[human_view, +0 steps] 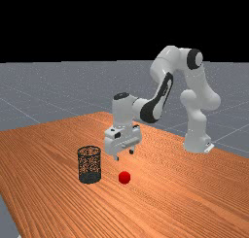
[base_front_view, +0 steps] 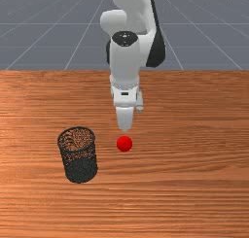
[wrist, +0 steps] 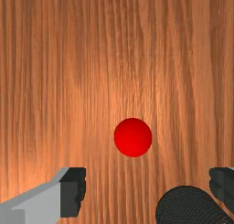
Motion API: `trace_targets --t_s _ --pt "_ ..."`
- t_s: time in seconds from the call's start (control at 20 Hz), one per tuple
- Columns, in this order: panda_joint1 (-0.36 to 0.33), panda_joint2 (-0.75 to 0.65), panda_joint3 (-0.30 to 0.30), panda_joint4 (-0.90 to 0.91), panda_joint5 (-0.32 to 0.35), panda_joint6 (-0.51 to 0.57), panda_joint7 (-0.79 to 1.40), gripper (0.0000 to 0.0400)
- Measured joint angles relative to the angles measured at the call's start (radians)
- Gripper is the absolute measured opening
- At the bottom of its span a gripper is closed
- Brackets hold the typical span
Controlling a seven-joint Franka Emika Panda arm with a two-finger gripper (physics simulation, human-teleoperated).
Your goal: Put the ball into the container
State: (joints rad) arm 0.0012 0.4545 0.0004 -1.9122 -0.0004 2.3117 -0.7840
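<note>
In the far view my gripper point(human_view: 124, 155) hangs above the table with its two fingers spread apart and nothing between them. The red ball point(human_view: 124, 178) lies on the wood below it; in the front view the ball point(base_front_view: 124, 144) is just beyond the fingertips, toward the camera. The wrist view has the open gripper point(wrist: 148, 189) with the ball point(wrist: 133, 137) lower down, a little off the line between the fingers. The container, a black mesh basket point(base_front_view: 80, 157), stands upright at the front view's left of the ball, not touching it. Part of the basket point(wrist: 189, 207) appears near one finger.
The orange-brown table point(base_front_view: 194, 135) extends around the ball and basket. The basket's rim point(human_view: 89, 148) rises well above the ball, close beside the hand in the far view. The arm's base stands at the far view's right.
</note>
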Motion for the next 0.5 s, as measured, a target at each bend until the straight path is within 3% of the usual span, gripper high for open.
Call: trace_targets --t_s 0.5 --pt "0.000 0.089 0.000 -0.019 0.000 0.118 0.000 0.0400"
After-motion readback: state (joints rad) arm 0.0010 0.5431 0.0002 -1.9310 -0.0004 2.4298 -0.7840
